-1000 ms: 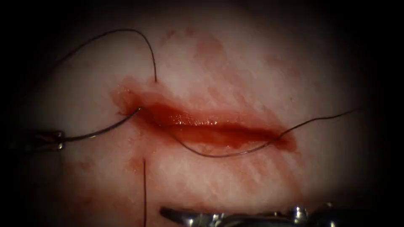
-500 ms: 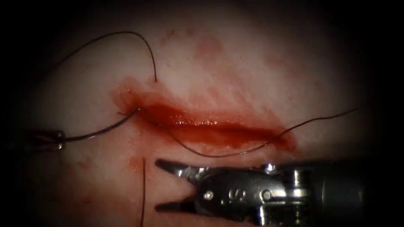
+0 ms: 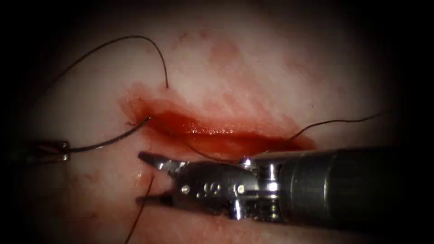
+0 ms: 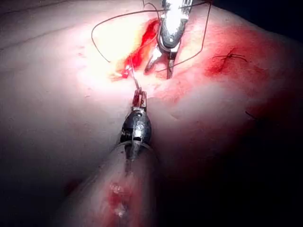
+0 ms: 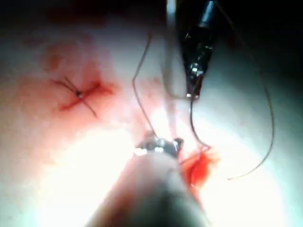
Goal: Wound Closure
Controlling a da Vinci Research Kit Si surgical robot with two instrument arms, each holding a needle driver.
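Two tools work over the tissue [image 3: 253, 68]. The left tool [image 3: 63, 151] pinches the needle [image 3: 113, 139] toward its pointed end, well left of the cut [image 3: 217, 133], its thread end in view over the cut's left end. The right tool [image 3: 145, 178], now nearer, holds nothing, its jaws spread around a thread [image 3: 143, 201] strand below the cut.

The curved needle [image 3: 110, 140] lies off the left end of the cut [image 3: 217, 133], its thread end free over the tissue [image 3: 253, 77] at that end and its other end clamped in the left tool [image 3: 61, 151]. Dark thread [image 3: 149, 47] arcs above the cut, runs along its lower lip and trails right. Between the parted fingers [image 3: 151, 160] of the right tool [image 3: 149, 180], below the cut, a thread strand passes ungripped.
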